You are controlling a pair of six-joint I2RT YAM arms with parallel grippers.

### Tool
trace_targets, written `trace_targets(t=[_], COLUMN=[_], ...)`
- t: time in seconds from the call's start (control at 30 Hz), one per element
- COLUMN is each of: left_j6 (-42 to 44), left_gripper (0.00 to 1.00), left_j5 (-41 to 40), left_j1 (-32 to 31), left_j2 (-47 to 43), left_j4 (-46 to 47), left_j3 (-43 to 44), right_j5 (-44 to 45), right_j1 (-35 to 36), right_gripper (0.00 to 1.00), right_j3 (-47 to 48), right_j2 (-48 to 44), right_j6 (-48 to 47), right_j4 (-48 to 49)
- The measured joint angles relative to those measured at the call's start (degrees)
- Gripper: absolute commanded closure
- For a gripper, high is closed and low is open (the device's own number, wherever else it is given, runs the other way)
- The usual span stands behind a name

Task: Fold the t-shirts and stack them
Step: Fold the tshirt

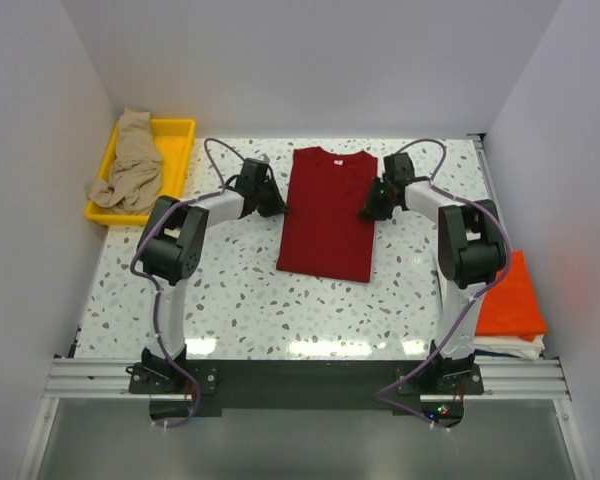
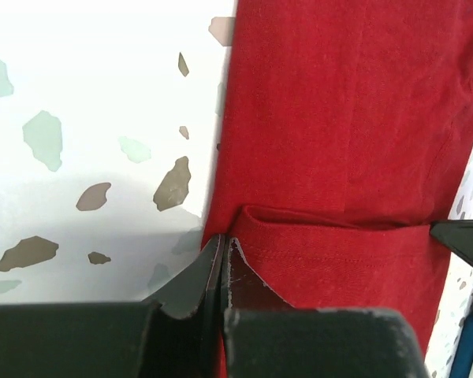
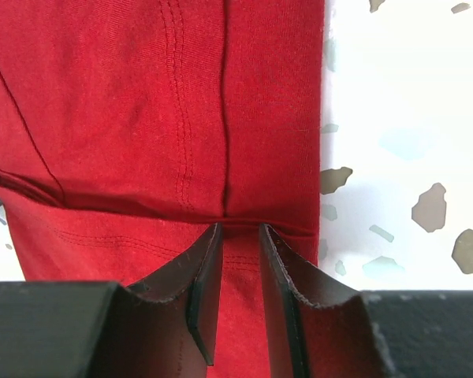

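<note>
A dark red t-shirt [image 1: 325, 212] lies flat mid-table, folded into a narrow upright strip. My left gripper [image 1: 278, 208] is at its left edge. In the left wrist view that gripper [image 2: 223, 242] is shut, pinching the edge of the red cloth [image 2: 347, 118]; a raised crease runs across the shirt from there. My right gripper [image 1: 368, 212] is at the shirt's right side. Seen from the right wrist, that gripper [image 3: 238, 228] stands open, tips on the same crease of the red shirt [image 3: 126, 94], with flat cloth showing in the gap. A tan t-shirt [image 1: 135, 170] is bunched at the back left. An orange t-shirt [image 1: 510, 295] lies folded on a white one [image 1: 512, 347] at the right.
The yellow tray [image 1: 180, 135] holding the tan shirt sits at the back left corner. White walls close in the table on the left, back and right. The orange and white stack is beside the right arm's base, at the table's right edge.
</note>
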Motion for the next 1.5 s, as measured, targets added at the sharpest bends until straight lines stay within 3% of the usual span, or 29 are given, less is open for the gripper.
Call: trace_targets(t=[0.3,0.47,0.5,0.6,0.8,0.93,1.2,1.5], left_j6=[-0.9,0.0,0.2,0.5,-1.0,-1.1,-1.4,-2.5], left_gripper=[1.00,0.87,0.80,0.75,0.74,0.74,0.75,0.76], left_j5=[-0.9,-1.7,-1.9,-2.2,-0.5,-0.1,-1.0,-1.8], left_j1=[0.0,0.0,0.1,0.2,0.0,-2.7,-7.8,-8.0], left_j2=[-0.9,-2.7,-3.7,-9.3,-26.1,-31.2,-32.4,-31.1], left_j4=[1.1,-1.0,-2.1,-2.9,0.5,1.9,4.2,8.6], left_j3=[-1.4,-1.9,-2.0,-5.4,-20.2,-25.9,-36.0,-41.5], right_j5=[-0.2,-0.2,-0.2,-0.4,-4.5,-5.4,-4.6,-1.0], right_j1=[0.0,0.0,0.0,0.0,1.2,6.0,9.8,9.7], right_gripper=[0.70,0.64,0.64,0.64,0.64,0.64,0.65,0.65], right_j3=[0.3,2.3,2.4,1.2,-13.9,-22.8,-38.4,-41.9], right_j2=[0.0,-0.1,-0.4,-3.5,-21.1,-27.4,-32.8,-37.2], right_j6=[-0.2,-1.0,-1.1,-1.0,1.7,3.5,6.7,6.7], right_j4=[-0.3,-2.9,-3.2,-4.5,-0.9,2.3,5.1,5.3])
